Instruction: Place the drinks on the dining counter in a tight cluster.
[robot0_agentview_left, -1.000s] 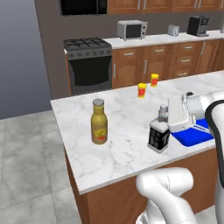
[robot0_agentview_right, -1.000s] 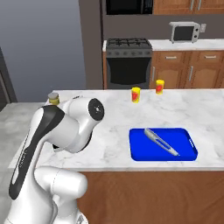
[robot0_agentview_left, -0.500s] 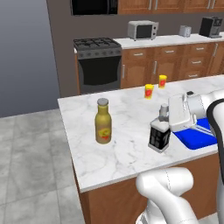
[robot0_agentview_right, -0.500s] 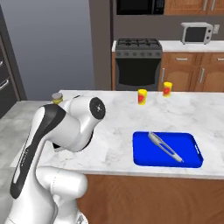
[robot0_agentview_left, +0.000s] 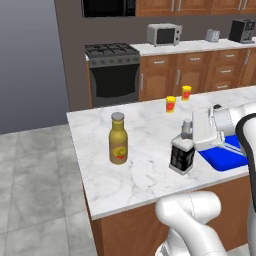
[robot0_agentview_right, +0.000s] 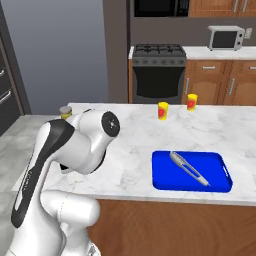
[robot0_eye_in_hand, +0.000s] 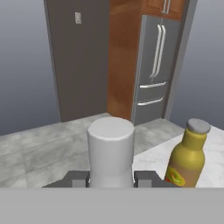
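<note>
My gripper (robot0_agentview_left: 189, 131) is shut on the neck of the small dark square bottle (robot0_agentview_left: 181, 156), which sits low over the dining counter (robot0_agentview_left: 140, 172) near its front edge. In the hand view the bottle's pale cap (robot0_eye_in_hand: 110, 146) stands between my fingertips (robot0_eye_in_hand: 79, 178). The tall mustard-yellow bottle (robot0_agentview_left: 117, 139) with a grey cap stands upright on the marble, well to the left of the dark one. It appears at the right of the hand view (robot0_eye_in_hand: 188, 155), and its cap (robot0_agentview_right: 65, 111) peeks out behind my arm in the right base view.
A blue tray (robot0_agentview_left: 227, 159) (robot0_agentview_right: 165, 182) holding a silver utensil (robot0_agentview_right: 189, 167) lies on the counter right of the gripper. Two small yellow-red cups (robot0_agentview_left: 170, 104) (robot0_agentview_left: 186, 93) stand toward the far edge. A stove (robot0_agentview_left: 114, 70) and cabinets lie beyond; a fridge (robot0_eye_in_hand: 153, 78) stands across the floor.
The whole picture has shifted, so the base has driven and the cameras moved with it. The gripper stays shut on the dark bottle; the yellow bottle stands as before.
</note>
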